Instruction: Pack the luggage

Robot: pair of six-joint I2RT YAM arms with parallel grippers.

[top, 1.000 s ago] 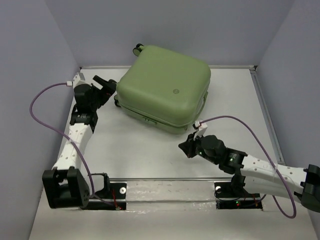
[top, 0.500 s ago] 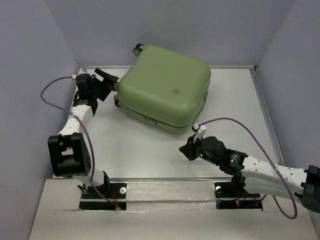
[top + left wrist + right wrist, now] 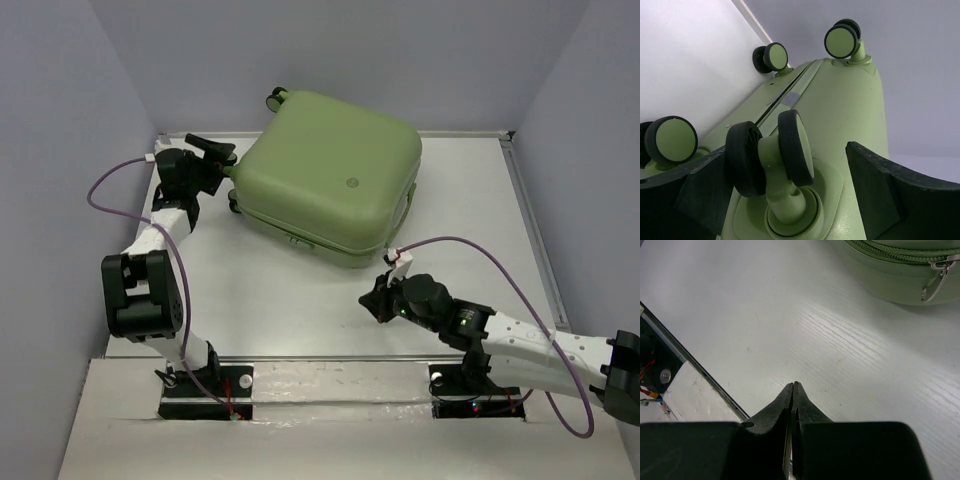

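The luggage (image 3: 330,175) lies closed on the desk (image 3: 290,300). My left pincer (image 3: 221,163), spread wide, straddles a wheel (image 3: 771,150) at its corner. My right pincer (image 3: 793,390), pressed shut and empty, hovers near its zipper side. I'd best close squarely across both tyres.

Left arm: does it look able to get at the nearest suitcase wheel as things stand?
Likely yes: the left gripper is open, the wheel sits right between its fingers, nothing blocking.

Closed light-green hard-shell luggage (image 3: 330,178), flat on its side, wheels toward far-left.
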